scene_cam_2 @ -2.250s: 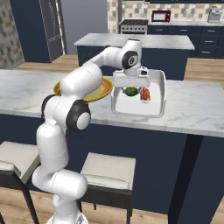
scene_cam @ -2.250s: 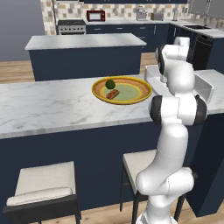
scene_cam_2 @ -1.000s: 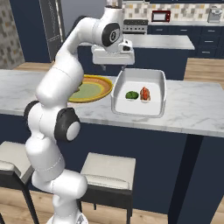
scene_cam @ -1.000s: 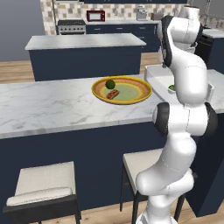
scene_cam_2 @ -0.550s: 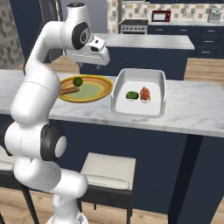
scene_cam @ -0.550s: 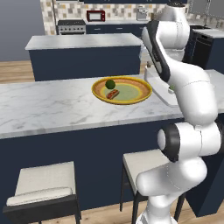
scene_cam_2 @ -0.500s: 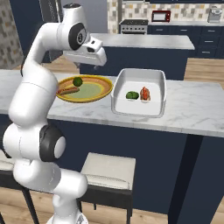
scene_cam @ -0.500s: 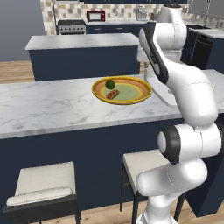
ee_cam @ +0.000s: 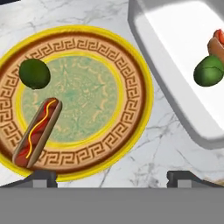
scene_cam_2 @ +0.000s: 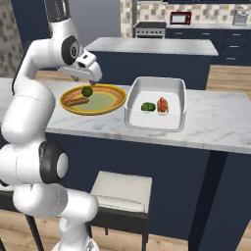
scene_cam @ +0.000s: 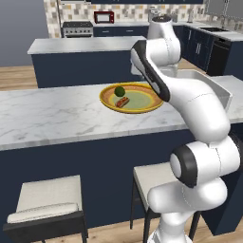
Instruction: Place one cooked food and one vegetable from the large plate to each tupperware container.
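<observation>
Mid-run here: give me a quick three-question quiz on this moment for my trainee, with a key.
1. True or false: the hot dog lies on the large plate.
2. What lies in the white container? A) nothing B) a green vegetable and a reddish food piece C) two hot dogs
3. Fill in: the claw is ____ above the plate.

Key: 1 true; 2 B; 3 open

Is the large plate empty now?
No, the large plate holds a hot dog and a green vegetable.
</observation>
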You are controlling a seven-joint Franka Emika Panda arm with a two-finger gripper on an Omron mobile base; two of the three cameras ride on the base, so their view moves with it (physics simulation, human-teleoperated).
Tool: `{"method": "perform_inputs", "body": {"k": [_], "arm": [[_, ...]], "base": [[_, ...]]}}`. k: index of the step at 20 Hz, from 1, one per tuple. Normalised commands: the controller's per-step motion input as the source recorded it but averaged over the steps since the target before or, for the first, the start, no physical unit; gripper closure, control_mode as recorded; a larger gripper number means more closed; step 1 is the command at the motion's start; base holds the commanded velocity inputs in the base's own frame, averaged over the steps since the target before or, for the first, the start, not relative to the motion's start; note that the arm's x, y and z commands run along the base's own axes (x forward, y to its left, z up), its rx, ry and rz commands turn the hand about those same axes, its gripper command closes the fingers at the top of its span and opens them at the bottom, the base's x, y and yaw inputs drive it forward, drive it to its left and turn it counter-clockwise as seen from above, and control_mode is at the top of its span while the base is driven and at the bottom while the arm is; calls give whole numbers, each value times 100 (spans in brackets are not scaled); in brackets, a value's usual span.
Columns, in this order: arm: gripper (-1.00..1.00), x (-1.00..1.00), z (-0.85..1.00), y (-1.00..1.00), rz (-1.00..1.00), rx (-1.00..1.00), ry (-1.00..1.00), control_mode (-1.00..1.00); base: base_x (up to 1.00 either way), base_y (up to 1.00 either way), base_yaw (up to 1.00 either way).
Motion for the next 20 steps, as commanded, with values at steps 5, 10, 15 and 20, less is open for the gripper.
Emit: {"method": "perform_inputs", "body": {"k": [5,10,15,20], "arm": [[-100,47,-29,19,0,12,4,-100],[-100,42,-28,38,0,2,0,-100],[-100,37,-36,41,0,1,0,-100],[-100,21,-28,14,0,3,11,-100]], "base": [[0,0,0],[0,0,0],[0,0,0],[0,0,0]]}}
